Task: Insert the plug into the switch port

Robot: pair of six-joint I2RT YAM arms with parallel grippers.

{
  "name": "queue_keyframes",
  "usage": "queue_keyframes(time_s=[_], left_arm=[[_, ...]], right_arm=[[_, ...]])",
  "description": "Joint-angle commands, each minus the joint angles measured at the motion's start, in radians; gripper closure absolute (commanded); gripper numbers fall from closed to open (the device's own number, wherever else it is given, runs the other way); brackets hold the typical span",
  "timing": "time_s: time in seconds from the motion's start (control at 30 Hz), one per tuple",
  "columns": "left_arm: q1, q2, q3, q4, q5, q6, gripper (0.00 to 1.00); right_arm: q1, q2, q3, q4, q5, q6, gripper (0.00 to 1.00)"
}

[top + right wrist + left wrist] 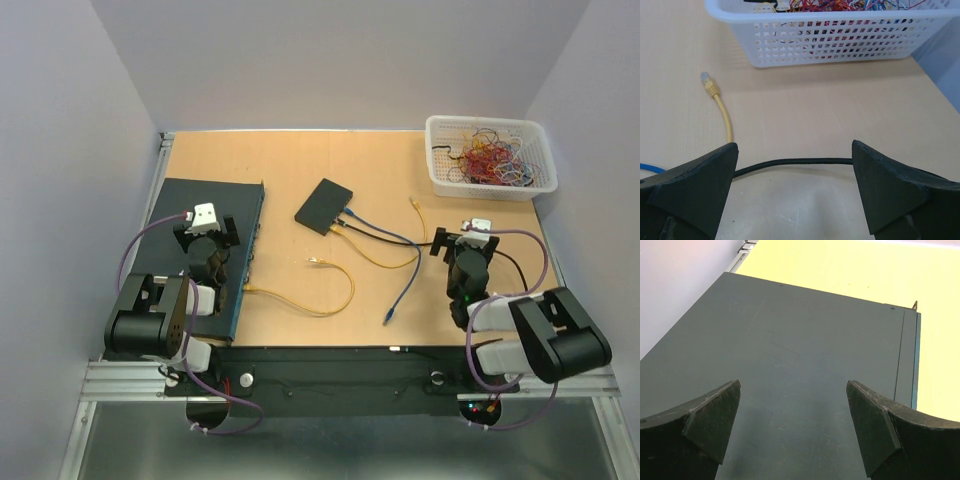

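Rack switch [225,200] hugs the table's [300,165] left edge in the top view, small black switch [323,206] mid-table, loose yellow plug [313,262] between them with bare wood around it. Left wrist: left gripper [793,384] spread wide over the rack switch's lid. Right wrist: right gripper [794,144] wide too, above a black cable [790,162], second yellow plug [706,80] near the white basket [830,35]

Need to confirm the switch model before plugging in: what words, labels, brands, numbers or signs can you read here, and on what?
No text is readable in any view.
large switch: plain dark top, no print; its port face is too small to read.
small black box: no label visible.
white basket: no marking.
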Motion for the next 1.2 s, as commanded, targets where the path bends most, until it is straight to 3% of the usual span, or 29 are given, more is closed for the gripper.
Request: queue_keyframes(time_s=[0.0,0.2,0.5,1.17], left_arm=[[-0.003,-0.009,0.002,0.284,-0.004,0.015,0.01],[-0.004,-0.009,0.002,0.284,-0.004,0.015,0.01],[-0.003,-0.009,0.002,0.284,-0.004,0.014,0.01],[-0.004,-0.010,0.002,0.284,-0.004,0.014,0.01]], right_arm=[[-0.048,0.087,-0.008,0.264,-0.081,0.015,0.00],[-0.184,0.171,-0.018,0.322,-0.243,0.133,0.00],[-0.212,0.319,0.076,0.286,-0.435,0.088,0.00],[-0.221,0.317,0.075,0.285,-0.448,0.085,0.00]])
